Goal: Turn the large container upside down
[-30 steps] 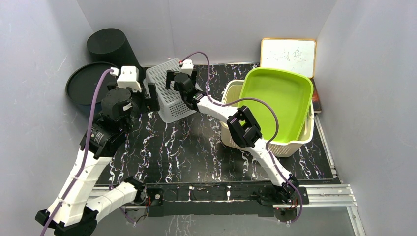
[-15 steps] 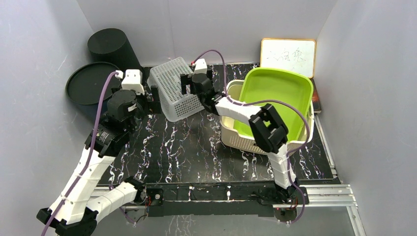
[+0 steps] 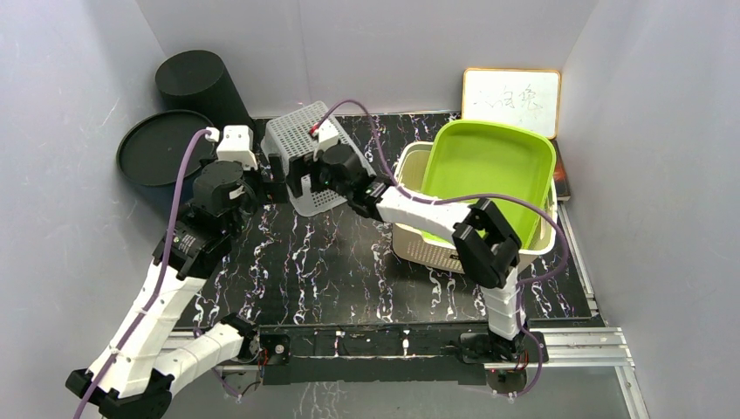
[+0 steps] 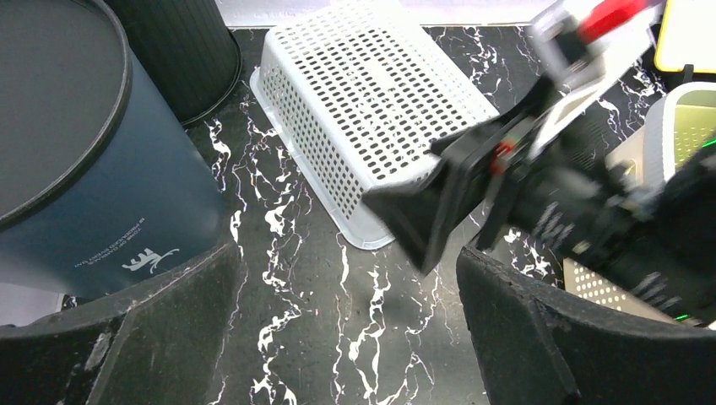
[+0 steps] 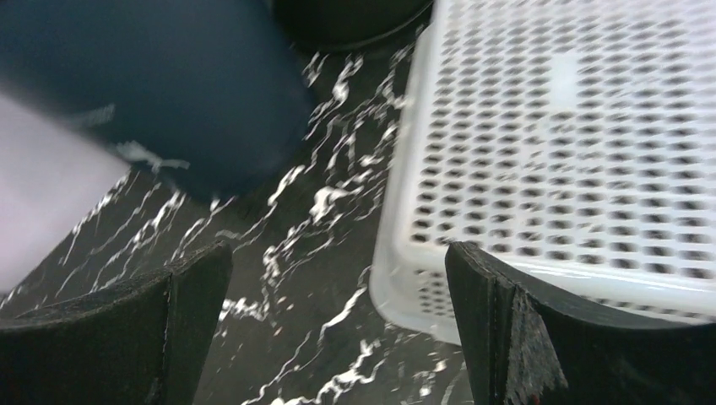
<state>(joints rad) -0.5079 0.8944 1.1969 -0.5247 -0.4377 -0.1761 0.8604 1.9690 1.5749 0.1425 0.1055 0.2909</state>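
The large container, a white perforated basket, lies bottom up at the back middle of the marbled table. In the left wrist view its holed underside faces up. My right gripper hangs open just off the basket's near left corner, with only table between its fingers; the basket's rim is beside the right finger. My left gripper is open too, a little left of the basket and touching nothing. From the left wrist camera the right gripper crosses in front of the basket's near edge.
A dark bin with a round lid and a black cylinder stand at the back left. A cream basket carrying a green tub fills the right side. A whiteboard leans on the back wall.
The basket went from tilted to lying flat, bottom up. My right gripper swung from the basket's right side round to its near left corner. The left arm barely moved.
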